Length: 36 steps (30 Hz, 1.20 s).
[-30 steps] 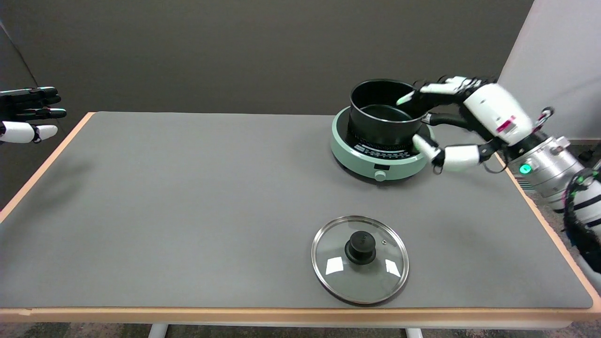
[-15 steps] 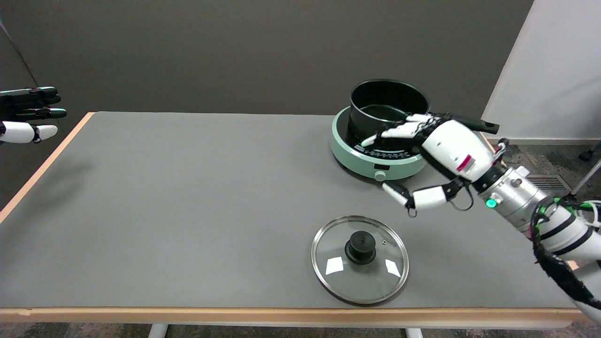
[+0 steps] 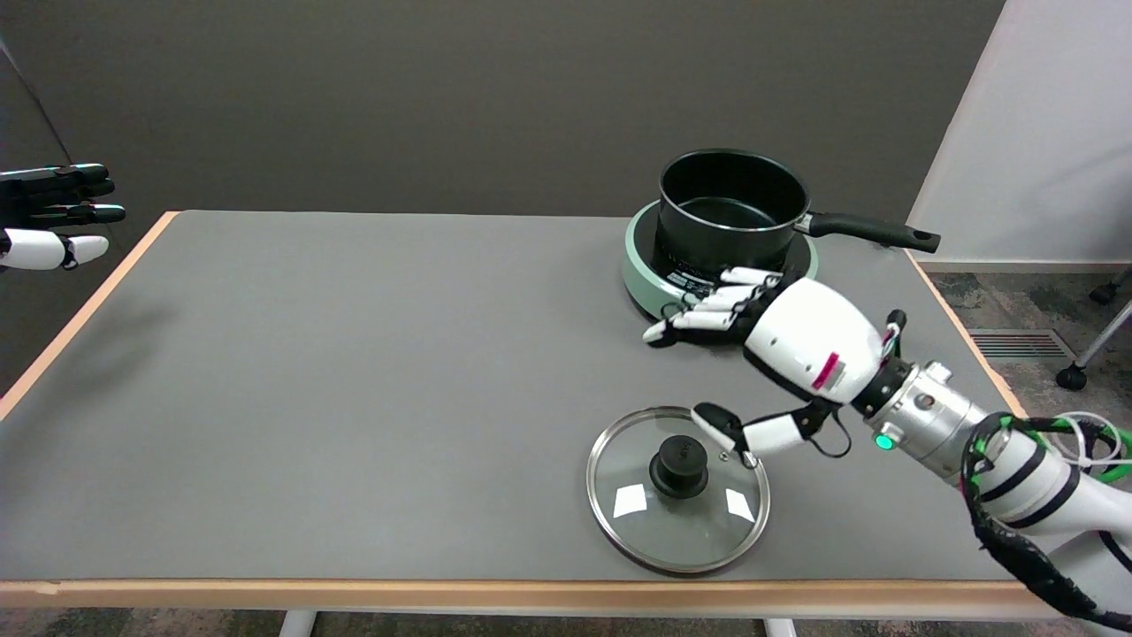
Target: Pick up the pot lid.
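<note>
My right hand (image 3: pixel 778 354) hangs over the table (image 3: pixel 354 372), spread wide and holding nothing. Its fingers (image 3: pixel 707 318) point left, fanned out just in front of the green hot plate (image 3: pixel 650 287), and my thumb (image 3: pixel 734 431) reaches down and left, its tip over the far right rim of the pot lid (image 3: pixel 678 488). I cannot tell whether the thumb tip touches the glass or only hovers above it.

The pot lid lies flat on the table near its near edge, right of the middle, knob side up. It is a round glass lid with a metal rim, and its black knob (image 3: pixel 679 464) stands in the centre, just left of my thumb tip and not touched by it.

Farther back on the right, the hot plate carries a black pot (image 3: pixel 730 212), open at the top, its long black handle (image 3: pixel 871 232) pointing right toward the table's right edge. The pot and the lid are well apart, with my hand between them.

At the far left of the view my other hand (image 3: pixel 53 217) hangs in the air off the table's left edge.
</note>
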Motion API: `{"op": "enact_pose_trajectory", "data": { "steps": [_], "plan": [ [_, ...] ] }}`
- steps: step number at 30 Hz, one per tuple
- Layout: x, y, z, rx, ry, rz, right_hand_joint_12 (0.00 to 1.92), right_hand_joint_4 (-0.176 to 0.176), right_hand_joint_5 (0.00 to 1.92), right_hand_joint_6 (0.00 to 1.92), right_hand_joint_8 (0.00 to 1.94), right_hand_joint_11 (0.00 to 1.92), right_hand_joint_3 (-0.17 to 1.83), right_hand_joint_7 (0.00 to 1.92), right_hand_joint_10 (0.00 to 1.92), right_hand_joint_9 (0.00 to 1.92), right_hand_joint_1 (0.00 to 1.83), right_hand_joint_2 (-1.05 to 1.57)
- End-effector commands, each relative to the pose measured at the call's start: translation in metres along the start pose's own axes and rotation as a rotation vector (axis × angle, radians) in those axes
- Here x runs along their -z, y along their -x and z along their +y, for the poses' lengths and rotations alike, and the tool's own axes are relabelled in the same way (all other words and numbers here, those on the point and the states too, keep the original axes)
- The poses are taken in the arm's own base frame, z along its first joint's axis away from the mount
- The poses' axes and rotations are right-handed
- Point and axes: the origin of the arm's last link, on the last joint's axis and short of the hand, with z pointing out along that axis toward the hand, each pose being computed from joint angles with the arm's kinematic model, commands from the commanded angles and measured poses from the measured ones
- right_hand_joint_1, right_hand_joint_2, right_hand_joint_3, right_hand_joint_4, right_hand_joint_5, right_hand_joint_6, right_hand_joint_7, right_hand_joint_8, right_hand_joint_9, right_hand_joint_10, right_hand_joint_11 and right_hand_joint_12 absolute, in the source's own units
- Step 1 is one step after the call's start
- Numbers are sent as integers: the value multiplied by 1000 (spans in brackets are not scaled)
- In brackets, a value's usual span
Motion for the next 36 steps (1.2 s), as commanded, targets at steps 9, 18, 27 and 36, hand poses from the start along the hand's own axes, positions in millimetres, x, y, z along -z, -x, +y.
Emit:
{"op": "enact_pose_trajectory", "data": {
  "steps": [9, 18, 27, 36],
  "plan": [
    [0, 27, -47, 56, -161, -86, 1146, 115, 594, 290, 248, 500, 938, 738, 516, 709, 880, 558],
    [-2, 38, -52, 105, -190, -143, 1096, 105, 546, 244, 221, 475, 959, 686, 473, 670, 884, 524],
    [-4, 50, -50, 159, -174, -215, 1059, 95, 499, 213, 188, 459, 978, 598, 415, 616, 882, 494],
    [-1, 61, -41, 214, -128, -289, 1025, 94, 460, 192, 180, 452, 994, 567, 385, 592, 917, 470]
  ]
}}
